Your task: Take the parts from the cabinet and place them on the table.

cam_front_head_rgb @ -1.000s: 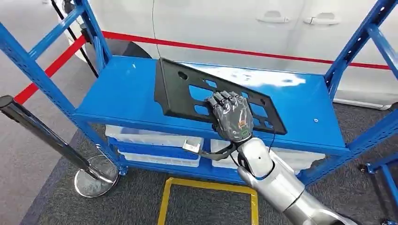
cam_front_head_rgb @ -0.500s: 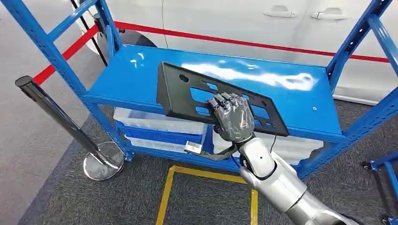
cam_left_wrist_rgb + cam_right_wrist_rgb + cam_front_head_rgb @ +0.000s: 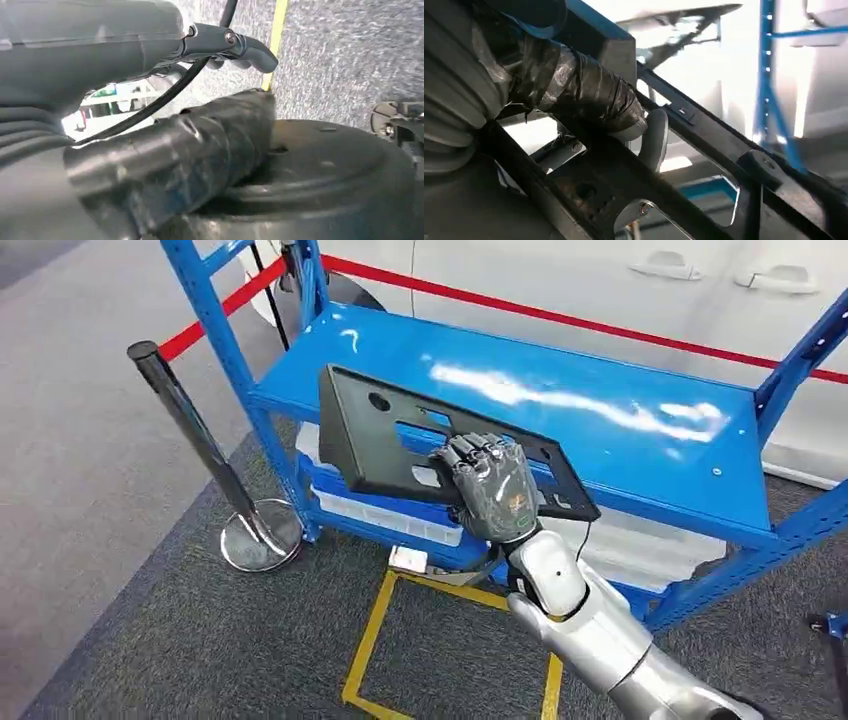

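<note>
Over at nine o'clock a dark stanchion post (image 3: 190, 425) leans on its round chrome base (image 3: 261, 537), which sits where the smooth grey floor meets the dark carpet. A red belt (image 3: 215, 316) runs from behind it toward twelve o'clock and along the side of a white car (image 3: 600, 280).

Next comes the blue shelving rack (image 3: 620, 455), its glossy top shelf catching bright reflections. White plastic bins (image 3: 390, 515) sit on the lower level beneath it.

At the centre, the black panel part (image 3: 375, 435), a flat plate with rectangular cut-outs and a round hole, is lifted clear of the shelf top and tilted, its near edge overhanging the front rail of the rack. The right hand (image 3: 490, 488) grips it at the panel's five o'clock side, fingers (image 3: 470, 452) curled over the top face and clamped on the plate. From the right wrist view the taped thumb (image 3: 589, 97) presses under the part's (image 3: 704, 150) ribbed frame, so the hold is a pinch from both faces. The silver right arm (image 3: 600, 630) rises from five o'clock.

Yellow floor tape (image 3: 370, 640) marks a box on the carpet at six o'clock.

The left hand (image 3: 165, 150) hangs low over the carpet; its thumb and a dark finger (image 3: 240, 45) sit apart with nothing between them.
</note>
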Controlling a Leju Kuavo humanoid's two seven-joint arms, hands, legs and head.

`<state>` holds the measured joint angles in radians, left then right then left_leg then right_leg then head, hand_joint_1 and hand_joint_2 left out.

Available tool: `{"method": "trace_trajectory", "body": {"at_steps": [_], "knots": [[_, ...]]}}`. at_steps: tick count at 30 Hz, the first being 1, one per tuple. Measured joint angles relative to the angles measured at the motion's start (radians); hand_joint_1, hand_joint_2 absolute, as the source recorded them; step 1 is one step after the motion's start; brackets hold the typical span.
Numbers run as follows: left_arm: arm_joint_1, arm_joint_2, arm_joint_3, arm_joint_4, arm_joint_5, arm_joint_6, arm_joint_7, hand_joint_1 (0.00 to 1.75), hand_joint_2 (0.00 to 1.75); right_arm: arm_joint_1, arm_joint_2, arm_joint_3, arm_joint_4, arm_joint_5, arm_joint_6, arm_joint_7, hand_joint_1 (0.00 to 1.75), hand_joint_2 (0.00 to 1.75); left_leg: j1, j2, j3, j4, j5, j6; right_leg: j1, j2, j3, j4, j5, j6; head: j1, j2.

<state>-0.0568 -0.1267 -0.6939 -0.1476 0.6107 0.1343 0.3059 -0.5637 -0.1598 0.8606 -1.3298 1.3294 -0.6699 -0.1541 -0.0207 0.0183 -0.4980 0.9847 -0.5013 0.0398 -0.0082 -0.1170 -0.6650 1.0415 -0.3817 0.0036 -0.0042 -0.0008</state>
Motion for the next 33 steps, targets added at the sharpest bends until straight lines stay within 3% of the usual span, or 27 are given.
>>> {"method": "trace_trajectory", "body": {"at_steps": [1,2,4,5,6,7,9,10,11,12,13,15,16,17,18,19,20,21,22,23,25,26,27,28,31,32,33], "knots": [[0.000,-0.002,0.000,0.000,0.000,0.000,0.000,0.00,1.75,0.001,-0.002,0.002,-0.003,-0.002,0.000,-0.001,1.75,1.75,0.007,-0.004,-0.008,-0.004,0.020,0.008,-0.007,0.062,-0.006,0.011,-0.032,0.012,0.000,0.000],[-0.003,-0.003,0.000,0.000,0.003,0.000,-0.001,0.00,1.75,0.001,-0.005,0.002,-0.005,-0.003,0.000,-0.002,1.75,1.75,0.007,-0.012,-0.021,-0.004,0.031,0.016,-0.007,0.098,-0.015,0.045,-0.084,0.012,0.001,0.000],[-0.007,-0.004,0.000,0.000,0.003,0.000,-0.001,0.00,1.75,0.004,-0.008,0.003,-0.006,-0.006,0.000,-0.004,1.75,1.75,0.006,-0.031,-0.051,-0.001,0.054,0.019,-0.005,0.113,-0.048,0.190,-0.196,0.011,0.001,0.000],[-0.007,-0.005,0.000,0.000,0.003,0.000,-0.001,0.00,1.75,0.006,-0.010,0.003,-0.006,-0.008,0.000,-0.005,1.75,1.75,0.004,-0.044,-0.068,0.004,0.064,0.019,-0.003,0.114,-0.063,0.261,-0.226,0.010,0.001,0.000],[-0.007,-0.005,0.000,0.000,0.003,0.000,-0.001,0.00,1.75,0.008,-0.011,0.003,-0.006,-0.009,0.000,-0.005,1.75,1.75,0.004,-0.054,-0.084,0.009,0.073,0.019,-0.002,0.114,-0.064,0.299,-0.225,0.008,0.001,0.000],[-0.007,-0.005,0.000,0.000,0.003,0.000,-0.001,0.00,1.75,0.009,-0.011,0.004,-0.006,-0.010,0.000,-0.005,1.75,1.75,0.004,-0.066,-0.101,0.014,0.082,0.018,-0.002,0.115,-0.045,0.294,-0.201,0.005,0.001,0.000],[-0.007,-0.007,0.000,0.000,0.003,0.000,-0.001,0.00,1.75,0.008,-0.013,0.004,-0.006,-0.010,0.000,-0.006,1.75,1.75,0.004,-0.092,-0.129,0.026,0.097,0.011,-0.002,0.128,0.053,0.165,-0.136,-0.005,0.001,0.000],[-0.008,-0.008,0.000,0.000,0.003,0.000,-0.002,0.00,1.75,0.007,-0.013,0.004,-0.006,-0.011,0.000,-0.006,1.75,1.75,0.004,-0.104,-0.139,0.033,0.103,0.008,-0.002,0.153,0.111,0.079,-0.123,-0.012,0.001,0.000],[-0.010,-0.011,0.000,-0.001,0.003,0.000,-0.002,0.00,1.75,0.006,-0.013,0.004,-0.009,-0.011,0.000,-0.006,1.75,1.75,0.000,-0.112,-0.154,0.039,0.109,0.003,-0.003,0.199,0.147,0.015,-0.152,-0.017,0.000,0.000],[-0.010,-0.011,0.000,-0.001,0.003,0.000,-0.002,0.00,1.75,0.009,-0.014,0.004,-0.013,-0.013,0.000,-0.006,1.75,1.75,0.002,-0.120,-0.156,0.041,0.118,-0.002,-0.007,0.201,0.146,0.005,-0.150,-0.012,-0.001,0.000],[-0.010,-0.010,0.000,-0.001,0.003,0.000,-0.002,0.00,1.75,0.011,-0.014,0.004,-0.014,-0.015,-0.001,-0.008,1.75,1.75,0.003,-0.132,-0.158,0.037,0.128,-0.009,-0.003,0.188,0.143,0.003,-0.143,-0.012,0.002,0.000],[-0.009,-0.010,0.000,-0.001,0.005,0.000,-0.004,0.00,1.75,0.010,-0.014,0.004,-0.016,-0.021,-0.001,-0.008,1.75,1.75,-0.001,-0.159,-0.169,0.029,0.149,-0.021,-0.002,0.161,0.136,-0.001,-0.132,-0.018,0.001,0.000],[-0.007,-0.009,-0.001,0.000,0.006,0.000,-0.004,0.00,1.75,0.007,-0.014,0.004,-0.017,-0.024,-0.001,-0.008,1.75,1.75,-0.002,-0.130,-0.176,0.040,0.132,-0.024,-0.013,0.138,0.129,-0.008,-0.119,-0.025,0.001,0.000],[-0.007,-0.010,-0.001,0.000,0.006,0.000,-0.003,0.00,1.75,0.010,-0.013,0.004,-0.017,-0.024,0.000,-0.008,1.75,1.75,-0.006,-0.085,-0.189,0.071,0.084,-0.032,-0.012,0.130,0.121,-0.010,-0.110,-0.037,-0.006,0.000],[-0.007,-0.007,-0.001,0.000,0.006,0.000,-0.003,0.00,1.75,0.010,-0.013,0.004,-0.020,-0.024,0.000,-0.008,1.75,1.75,-0.003,-0.059,-0.207,0.132,0.024,-0.040,-0.009,0.115,0.111,-0.010,-0.103,-0.042,-0.010,0.000],[-0.007,-0.006,-0.001,0.000,0.006,0.002,-0.004,0.00,1.75,0.011,-0.014,0.004,-0.020,-0.024,0.000,-0.008,1.75,1.75,0.000,-0.048,-0.227,0.217,-0.034,-0.045,-0.007,0.101,0.100,-0.009,-0.093,-0.044,-0.010,0.000],[-0.006,-0.004,-0.001,0.000,0.007,0.002,-0.004,0.00,1.75,0.012,-0.014,0.004,-0.020,-0.024,0.000,-0.008,1.75,1.75,0.001,-0.044,-0.243,0.290,-0.071,-0.049,-0.006,0.085,0.089,-0.009,-0.086,-0.043,-0.010,0.000],[-0.006,-0.003,-0.001,0.000,0.009,0.002,-0.004,0.00,1.75,0.013,-0.015,0.004,-0.020,-0.024,0.000,-0.008,1.75,1.75,0.002,-0.043,-0.249,0.346,-0.082,-0.052,-0.005,0.069,0.076,-0.008,-0.078,-0.043,-0.010,0.000],[-0.006,-0.002,-0.001,0.000,0.012,0.002,-0.004,0.00,1.75,0.014,-0.015,0.004,-0.020,-0.025,0.002,-0.011,1.75,1.75,0.004,-0.042,-0.237,0.359,-0.068,-0.054,-0.004,0.054,0.064,-0.006,-0.071,-0.042,-0.010,0.000],[-0.006,-0.002,-0.001,0.000,0.015,0.002,-0.004,0.00,1.75,0.014,-0.015,0.004,-0.020,-0.025,0.002,-0.013,1.75,1.75,0.005,-0.039,-0.208,0.336,-0.038,-0.055,-0.003,0.040,0.053,-0.004,-0.065,-0.041,-0.010,0.000],[-0.004,-0.002,-0.001,0.000,0.018,0.003,-0.003,0.00,1.75,0.013,-0.014,0.005,-0.021,-0.026,0.005,-0.016,1.75,1.75,0.005,-0.016,-0.097,0.188,0.020,-0.052,-0.002,0.016,0.038,0.000,-0.055,-0.037,-0.010,0.000],[-0.002,-0.002,-0.001,0.000,0.018,0.004,-0.003,0.00,1.75,0.012,-0.013,0.005,-0.022,-0.027,0.006,-0.017,1.75,1.75,0.004,0.031,-0.028,0.088,0.016,-0.047,0.001,0.006,0.035,0.001,-0.051,-0.034,-0.010,0.000],[-0.003,-0.001,-0.001,0.000,0.018,0.006,-0.003,0.00,1.75,0.011,-0.012,0.005,-0.022,-0.027,0.008,-0.018,1.75,1.75,-0.008,0.063,0.007,0.024,-0.004,-0.039,0.004,-0.005,0.030,0.004,-0.044,-0.028,-0.010,0.000],[-0.001,-0.002,-0.001,0.000,0.019,0.007,-0.003,0.00,1.75,0.011,-0.011,0.005,-0.022,-0.027,0.010,-0.019,1.75,1.75,-0.014,0.053,0.008,0.005,-0.009,-0.024,0.003,-0.017,0.027,0.001,-0.035,-0.021,-0.009,0.000],[0.004,-0.005,-0.001,0.000,0.022,0.009,-0.003,0.00,1.75,0.012,0.000,0.015,-0.022,-0.027,0.019,-0.021,1.75,1.75,-0.014,0.015,-0.016,-0.017,0.028,0.007,0.002,-0.049,0.024,-0.013,-0.014,-0.008,-0.010,0.000],[0.002,-0.008,-0.001,0.000,0.024,0.009,-0.003,0.00,1.75,0.012,0.002,0.017,-0.021,-0.027,0.021,-0.021,1.75,1.75,-0.008,0.007,-0.016,-0.021,0.044,0.014,-0.007,0.016,0.016,0.001,-0.046,0.000,-0.009,0.000],[-0.001,-0.009,-0.001,0.000,0.027,0.010,-0.002,0.00,1.75,0.012,0.002,0.019,-0.021,-0.030,0.024,-0.022,1.75,1.75,-0.005,-0.002,-0.029,-0.021,0.054,0.025,-0.008,0.074,0.002,0.045,-0.099,0.002,-0.009,0.000]]}}
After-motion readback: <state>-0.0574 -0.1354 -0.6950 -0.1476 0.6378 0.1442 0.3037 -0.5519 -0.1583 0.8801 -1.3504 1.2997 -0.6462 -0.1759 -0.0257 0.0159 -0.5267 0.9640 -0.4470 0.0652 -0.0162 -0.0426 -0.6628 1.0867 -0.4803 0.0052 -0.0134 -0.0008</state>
